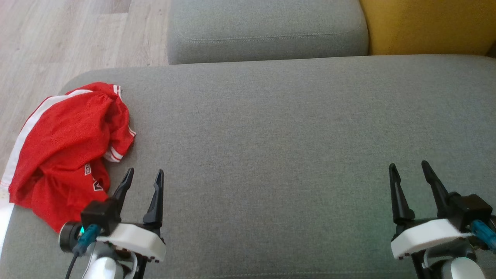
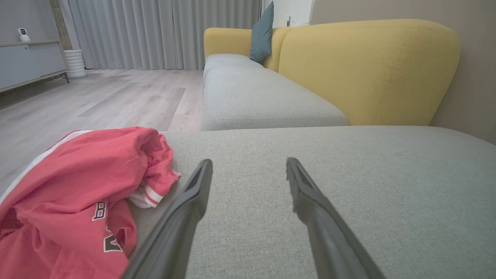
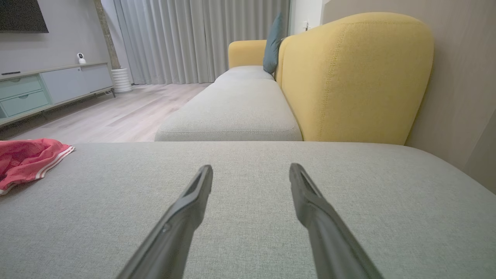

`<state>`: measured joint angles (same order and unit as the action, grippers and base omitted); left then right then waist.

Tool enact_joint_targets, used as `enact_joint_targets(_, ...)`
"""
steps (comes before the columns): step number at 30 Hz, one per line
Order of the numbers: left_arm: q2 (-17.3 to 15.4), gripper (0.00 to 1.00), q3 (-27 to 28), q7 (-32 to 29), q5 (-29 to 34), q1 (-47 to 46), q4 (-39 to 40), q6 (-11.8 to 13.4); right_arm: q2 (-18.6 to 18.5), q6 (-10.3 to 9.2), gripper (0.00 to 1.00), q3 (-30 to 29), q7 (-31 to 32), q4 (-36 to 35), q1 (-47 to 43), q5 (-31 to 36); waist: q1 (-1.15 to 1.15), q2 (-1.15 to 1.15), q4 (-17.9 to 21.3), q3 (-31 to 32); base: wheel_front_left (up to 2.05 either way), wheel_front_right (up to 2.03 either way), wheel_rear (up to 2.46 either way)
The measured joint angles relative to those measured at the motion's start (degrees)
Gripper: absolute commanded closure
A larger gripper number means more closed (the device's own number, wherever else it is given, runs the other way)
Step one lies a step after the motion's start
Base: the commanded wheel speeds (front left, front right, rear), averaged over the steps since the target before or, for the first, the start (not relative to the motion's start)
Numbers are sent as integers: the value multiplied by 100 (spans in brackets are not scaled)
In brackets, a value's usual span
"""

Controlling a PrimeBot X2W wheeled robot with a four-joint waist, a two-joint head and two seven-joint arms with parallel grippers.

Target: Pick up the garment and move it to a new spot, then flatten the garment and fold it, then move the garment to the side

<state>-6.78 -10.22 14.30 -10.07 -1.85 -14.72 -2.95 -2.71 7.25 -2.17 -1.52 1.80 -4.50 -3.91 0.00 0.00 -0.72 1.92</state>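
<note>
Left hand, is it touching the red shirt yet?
Cannot tell. In the left wrist view, cushion shows between the shirt and the left hand near its tips, but lower down finger and cloth overlap.

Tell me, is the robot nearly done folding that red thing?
Not yet. Nothing looks done: the red garment lies crumpled at the left edge of the grey cushion. In hand: nothing. The left tool sits open right beside the garment, and the right tool is open and empty too. Left to do: pick it up, move it, flatten it, fold it, set it aside.
</note>
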Motion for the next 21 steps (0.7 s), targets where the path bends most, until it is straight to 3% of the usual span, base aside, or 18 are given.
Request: enact_joint_targets(21, -25, 0, -11, 0, -70, -10, -136, 100, 14, 0, 0, -71, -49, 15, -102, -47, 0, 0, -132, -11, 0, 0, 0)
